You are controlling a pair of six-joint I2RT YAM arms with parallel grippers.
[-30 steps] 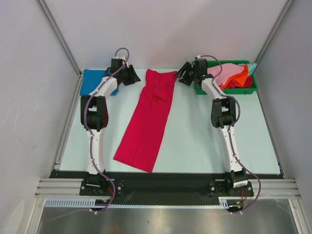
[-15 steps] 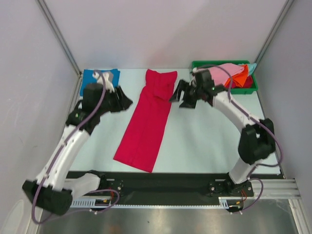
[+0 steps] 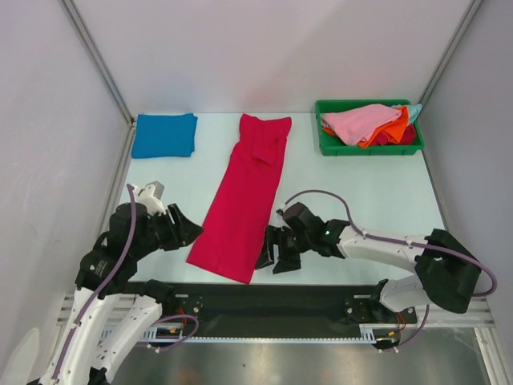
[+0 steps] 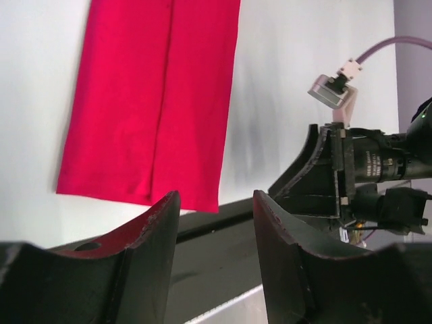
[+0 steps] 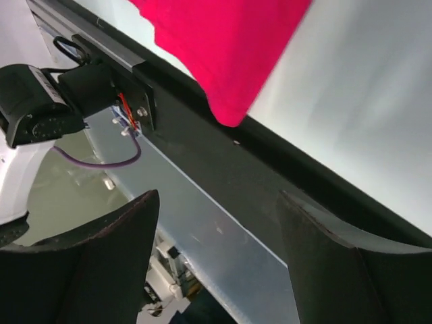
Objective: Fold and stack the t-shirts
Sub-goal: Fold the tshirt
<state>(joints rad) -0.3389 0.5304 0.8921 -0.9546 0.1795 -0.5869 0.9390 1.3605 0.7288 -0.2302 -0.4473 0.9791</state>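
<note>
At the far left corner of the table (image 3: 361,200) lies a blue t-shirt (image 3: 164,135), folded into a neat rectangle and well apart from everything else.

Nearer, at the left, the left gripper (image 3: 191,231) hangs high by the table's near edge. It points to the right, toward the near end of the crimson t-shirt (image 3: 244,196), and sits just beside its near left corner. From the left wrist camera its fingers (image 4: 158,229) stand apart with nothing between them, and the shirt's near hem (image 4: 135,196) shows beyond them, clear of the tips.

The crimson t-shirt is folded lengthwise into a long strip. It lies flat down the middle of the table on a slant, with its far end near the back edge and its near end off to the left. A smaller flap of the same cloth is folded over its far end. The near right corner reaches the black strip (image 3: 321,290) along the table's front.

Just to the right of that corner is the right gripper (image 3: 271,258), low over the table and turned left toward the cloth. In the right wrist view its fingers (image 5: 121,243) are spread wide and hold nothing, and the crimson corner (image 5: 229,101) lies ahead of them.

At the far right stands a green bin (image 3: 367,148). A pink t-shirt (image 3: 361,122) lies on top of the heap in it, an orange one (image 3: 389,130) beside it, and light blue cloth (image 3: 414,110) hangs at the far right corner.
</note>
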